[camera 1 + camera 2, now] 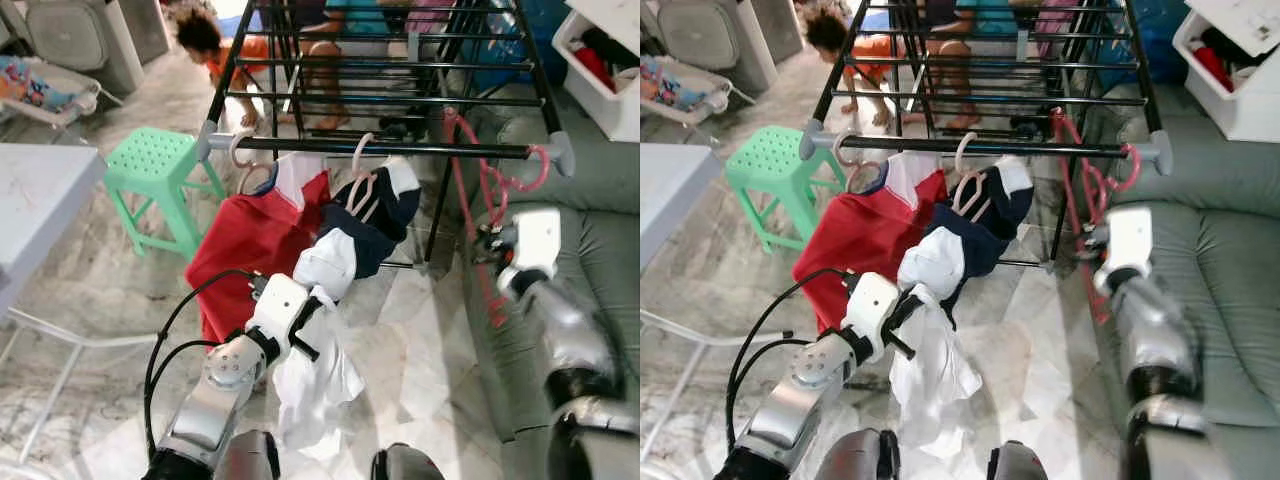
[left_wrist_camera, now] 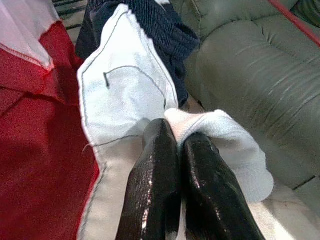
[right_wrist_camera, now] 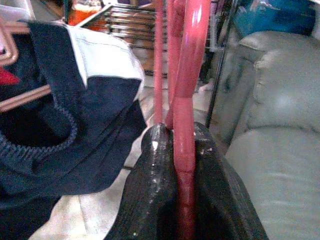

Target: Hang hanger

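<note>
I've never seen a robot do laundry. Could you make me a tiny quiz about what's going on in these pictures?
1. True or false: the right gripper is shut on the pink plastic hanger.
2. What does the left gripper pinch?
3. The hanger's hook sits on: A) the green plastic stool B) the black metal drying rack's front rail C) the grey-green sofa

Key: 1 true. 2 a separate white cloth. 3 B.

Left tool [image 2: 179,145] and right tool [image 3: 182,145] both raised forward, clamped
</note>
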{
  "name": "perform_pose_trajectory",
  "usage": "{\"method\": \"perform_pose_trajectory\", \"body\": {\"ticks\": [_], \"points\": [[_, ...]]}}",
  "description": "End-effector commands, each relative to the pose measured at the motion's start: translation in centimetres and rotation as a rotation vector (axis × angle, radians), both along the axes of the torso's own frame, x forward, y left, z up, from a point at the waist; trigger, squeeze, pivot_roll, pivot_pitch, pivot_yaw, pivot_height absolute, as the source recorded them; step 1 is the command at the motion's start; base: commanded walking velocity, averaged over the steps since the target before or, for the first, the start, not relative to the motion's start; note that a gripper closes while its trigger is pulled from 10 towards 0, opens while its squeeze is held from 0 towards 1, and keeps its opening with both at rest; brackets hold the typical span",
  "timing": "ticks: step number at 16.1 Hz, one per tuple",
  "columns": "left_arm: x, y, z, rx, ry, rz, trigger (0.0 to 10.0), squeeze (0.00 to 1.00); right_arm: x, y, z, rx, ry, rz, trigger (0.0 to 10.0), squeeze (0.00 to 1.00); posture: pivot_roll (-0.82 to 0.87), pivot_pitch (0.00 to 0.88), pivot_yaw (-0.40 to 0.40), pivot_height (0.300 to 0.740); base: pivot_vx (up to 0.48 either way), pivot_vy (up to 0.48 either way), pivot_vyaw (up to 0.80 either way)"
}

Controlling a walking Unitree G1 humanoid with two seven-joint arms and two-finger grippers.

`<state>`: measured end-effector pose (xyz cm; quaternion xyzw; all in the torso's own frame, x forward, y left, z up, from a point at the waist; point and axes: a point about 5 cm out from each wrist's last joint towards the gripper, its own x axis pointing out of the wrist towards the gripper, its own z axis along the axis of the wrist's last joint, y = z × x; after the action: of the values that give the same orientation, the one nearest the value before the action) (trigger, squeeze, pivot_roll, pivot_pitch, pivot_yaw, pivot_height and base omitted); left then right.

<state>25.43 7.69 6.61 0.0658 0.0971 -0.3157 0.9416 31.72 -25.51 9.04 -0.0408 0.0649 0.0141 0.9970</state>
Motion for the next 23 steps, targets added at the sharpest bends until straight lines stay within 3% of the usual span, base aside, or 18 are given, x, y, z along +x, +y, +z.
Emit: {"method": "perform_pose_trajectory", "body": {"ticks": [1, 4, 6, 10, 14, 16, 19, 23], "points": [[0.7, 0.0, 0.8, -0.012, -0.053, 0.009, 10.0, 0.0, -1.2, 0.7, -0.7, 0.04, -0.018, -0.069, 10.0, 0.0, -0.06, 0.0, 0.043, 0.74, 0.0, 0.0, 0.0], [1.1, -0.4, 0.9, -0.022, -0.064, 0.005, 10.0, 0.0, -4.2, 3.3, -3.8, 0.075, 0.083, -0.119, 10.0, 0.0, -0.06, 0.0, 0.049, 0.74, 0.0, 0.0, 0.0], [1.3, -0.7, 1.0, -0.028, -0.071, -0.003, 10.0, 0.0, -4.9, 4.2, -4.6, 0.134, 0.13, -0.122, 10.0, 0.0, -0.07, 0.0, 0.053, 0.74, 0.0, 0.0, 0.0], [1.6, -1.0, 1.0, -0.032, -0.081, -0.007, 10.0, 0.0, -4.9, 3.9, -4.7, 0.16, 0.17, -0.154, 10.0, 0.0, -0.07, 0.0, 0.041, 0.74, 0.0, 0.0, 0.0], [1.6, -1.1, 0.9, -0.035, -0.084, -0.007, 10.0, 0.0, -4.8, 3.6, -4.7, 0.042, 0.195, -0.187, 10.0, 0.0, -0.07, 0.0, 0.036, 0.74, -0.127, 0.0, 0.0], [1.7, -1.2, 0.9, -0.037, -0.085, -0.01, 10.0, 0.0, -4.8, 3.5, -4.6, 0.072, 0.213, -0.242, 10.0, 0.0, -0.08, 0.0, 0.036, 0.74, -0.259, 0.0, 0.0], [1.7, -1.3, 0.8, -0.037, -0.084, -0.014, 10.0, 0.0, -4.7, 3.3, -4.8, 0.037, 0.231, -0.236, 10.0, 0.0, -0.08, 0.0, 0.034, 0.74, -0.274, 0.0, 0.0], [1.7, -1.3, 0.7, -0.036, -0.084, -0.015, 10.0, 0.0, -4.7, 3.6, -4.7, 0.069, 0.24, -0.208, 10.0, 0.0, -0.08, 0.0, 0.032, 0.74, -0.289, 0.0, 0.0]]}}
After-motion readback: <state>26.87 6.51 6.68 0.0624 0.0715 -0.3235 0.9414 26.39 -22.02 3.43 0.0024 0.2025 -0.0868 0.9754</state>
